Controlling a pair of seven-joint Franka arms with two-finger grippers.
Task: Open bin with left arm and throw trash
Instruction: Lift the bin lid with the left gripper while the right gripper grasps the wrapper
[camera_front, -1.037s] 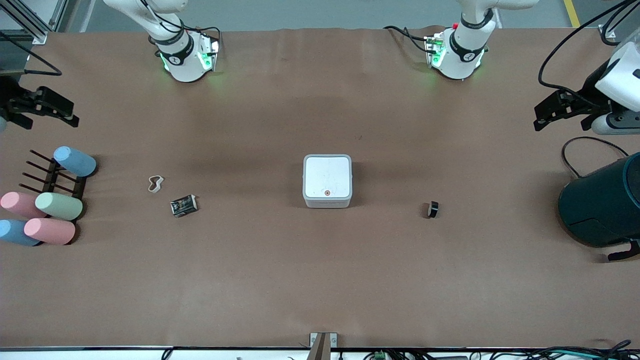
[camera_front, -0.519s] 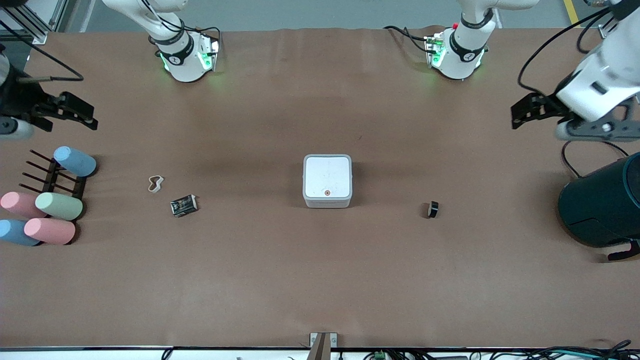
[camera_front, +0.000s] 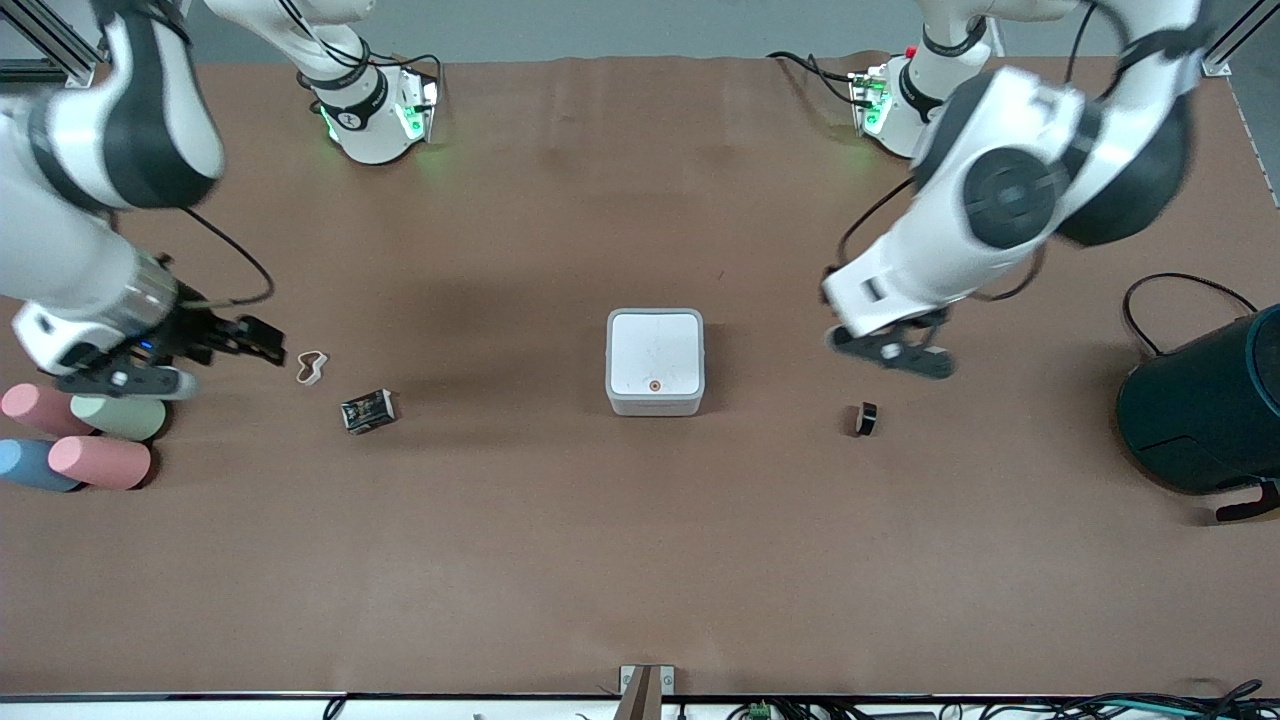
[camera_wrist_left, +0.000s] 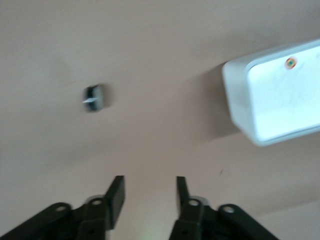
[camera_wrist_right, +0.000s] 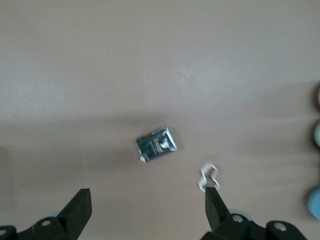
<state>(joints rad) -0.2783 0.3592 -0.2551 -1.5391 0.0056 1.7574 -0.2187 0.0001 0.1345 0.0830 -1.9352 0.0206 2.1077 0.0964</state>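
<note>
The white square bin (camera_front: 655, 362) sits mid-table with its lid shut and the red-orange dot toward the front camera; it also shows in the left wrist view (camera_wrist_left: 275, 92). The black chunk (camera_front: 866, 418) (camera_wrist_left: 94, 97) lies toward the left arm's end. The black wrapper (camera_front: 367, 410) (camera_wrist_right: 156, 145) and the whitish loop band (camera_front: 312, 367) (camera_wrist_right: 209, 177) lie toward the right arm's end. My left gripper (camera_wrist_left: 150, 186) is open and empty, over bare table between bin and chunk. My right gripper (camera_front: 262, 343) (camera_wrist_right: 147, 195) is wide open and empty, still high above the table near the loop band.
Pastel cylinders (camera_front: 100, 440) lie at the right arm's end of the table, partly under the right arm. A large dark teal round container (camera_front: 1205, 410) with a loose black cable (camera_front: 1180, 285) stands at the left arm's end.
Both arms have swung in from the table's ends. The right gripper has come down toward the loop band. The left gripper has come over the table near the chunk. The bin and scraps have not moved.
</note>
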